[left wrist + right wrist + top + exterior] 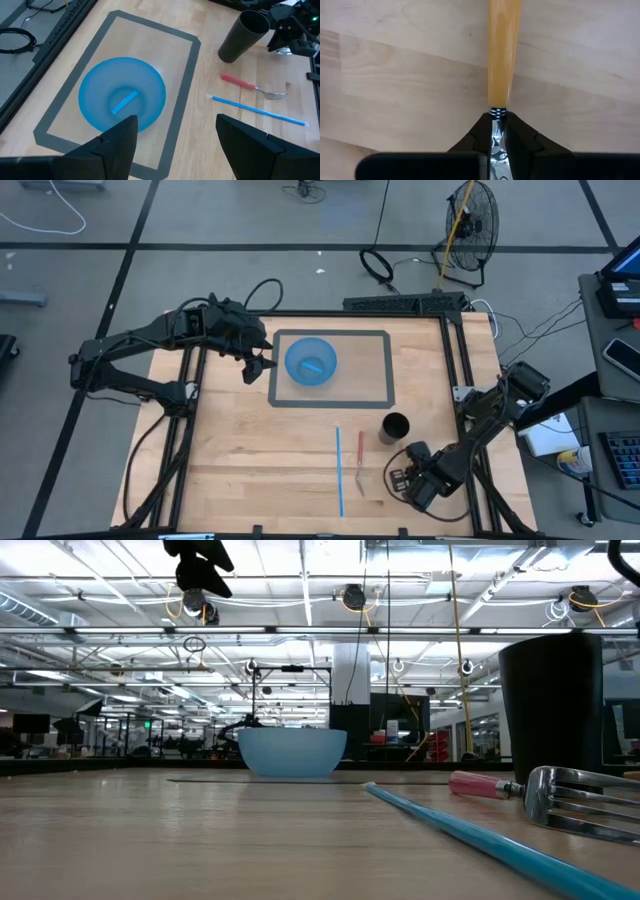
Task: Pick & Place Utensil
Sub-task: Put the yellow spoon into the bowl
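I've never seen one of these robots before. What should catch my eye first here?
Probably the bright blue bowl, sitting inside a grey taped rectangle with a short blue stick in it, and the left gripper open just beside it. Nearer the front lie a long blue straw and a red-handled fork next to a black cup. The right gripper is shut on an orange-handled utensil.

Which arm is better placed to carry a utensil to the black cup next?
The right arm. Its gripper is already shut on an orange-handled utensil near the black cup. The left gripper is open and empty, beside the blue bowl.
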